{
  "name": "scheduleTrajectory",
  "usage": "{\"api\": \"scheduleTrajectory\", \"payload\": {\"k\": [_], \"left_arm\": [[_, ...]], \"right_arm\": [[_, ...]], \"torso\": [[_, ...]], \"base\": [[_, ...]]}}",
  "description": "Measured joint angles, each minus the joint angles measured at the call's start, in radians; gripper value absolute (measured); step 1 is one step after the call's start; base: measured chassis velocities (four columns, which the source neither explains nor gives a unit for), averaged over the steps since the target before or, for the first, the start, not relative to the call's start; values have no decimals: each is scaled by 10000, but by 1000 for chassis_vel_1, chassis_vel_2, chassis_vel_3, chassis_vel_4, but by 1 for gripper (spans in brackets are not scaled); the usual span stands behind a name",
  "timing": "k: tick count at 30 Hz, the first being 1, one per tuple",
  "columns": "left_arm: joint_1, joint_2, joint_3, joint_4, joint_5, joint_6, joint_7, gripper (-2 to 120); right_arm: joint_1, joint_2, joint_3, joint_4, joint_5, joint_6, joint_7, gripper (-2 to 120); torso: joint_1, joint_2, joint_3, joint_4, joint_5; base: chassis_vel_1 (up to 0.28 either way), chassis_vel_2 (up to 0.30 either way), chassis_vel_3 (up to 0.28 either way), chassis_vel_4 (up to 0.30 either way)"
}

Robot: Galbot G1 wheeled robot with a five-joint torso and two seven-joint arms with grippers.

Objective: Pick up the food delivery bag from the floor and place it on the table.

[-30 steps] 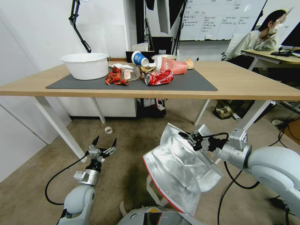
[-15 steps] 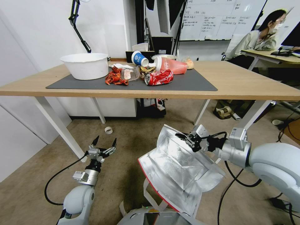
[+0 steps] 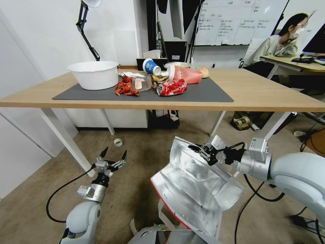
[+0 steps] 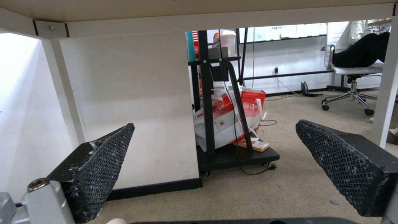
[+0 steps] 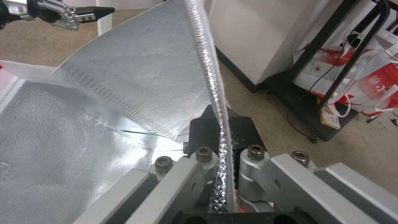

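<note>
— What's sitting on the table [image 3: 264,91]?
— One white basin [image 3: 94,74], one crushed red can [image 3: 171,87], one blue paper cup [image 3: 149,66] at twelve o'clock.
— And below?
— One foil-lined bag [image 3: 189,183], two grippers showing.

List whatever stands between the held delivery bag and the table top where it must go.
The right tool grips the food delivery bag below the table, whose front edge overhangs it. On top, the bowl, can and cups crowd the mat's left and middle; its right side lies bare.
</note>
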Motion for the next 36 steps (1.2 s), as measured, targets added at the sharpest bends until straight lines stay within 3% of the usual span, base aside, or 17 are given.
{"api": "scheduleTrajectory", "payload": {"k": [36], "left_arm": [[-6,-31,80,-4,145,120,-16,100]], "right_arm": [[-23,-484,-42,4,-420,299,-572,0]], "torso": [[291,1439,1153,-1,2]], "base": [[0,0,0,0]]}}
